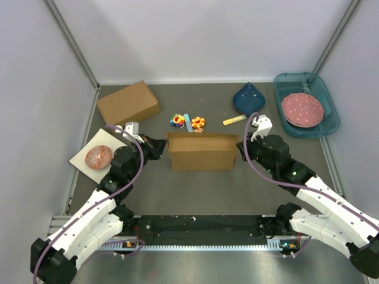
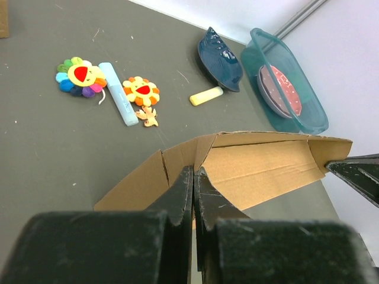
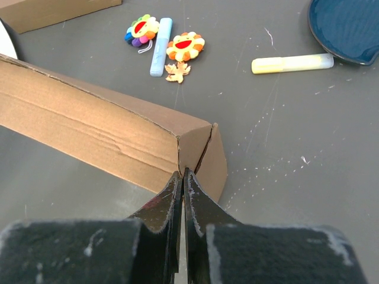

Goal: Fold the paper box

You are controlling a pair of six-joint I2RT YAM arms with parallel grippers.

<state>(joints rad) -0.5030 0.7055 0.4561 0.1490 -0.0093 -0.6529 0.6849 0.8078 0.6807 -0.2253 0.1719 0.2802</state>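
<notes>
- paper box stands half-formed on the desk, between both arms.
- left pincer and right pincer are both pressed together, tips at its ends.
- risk: uneven pushing could skew or collapse the walls.

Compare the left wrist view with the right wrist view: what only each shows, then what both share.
Left wrist only: the teal tray holding the pink plate, and the open inside of the paper box. Right wrist only: the box's closed outer wall and a white sliver at the left edge. Both: two flower toys, the light blue stick, the yellow stick, the dark blue dish, plus the left gripper or right gripper, shut, at a box end.
</notes>
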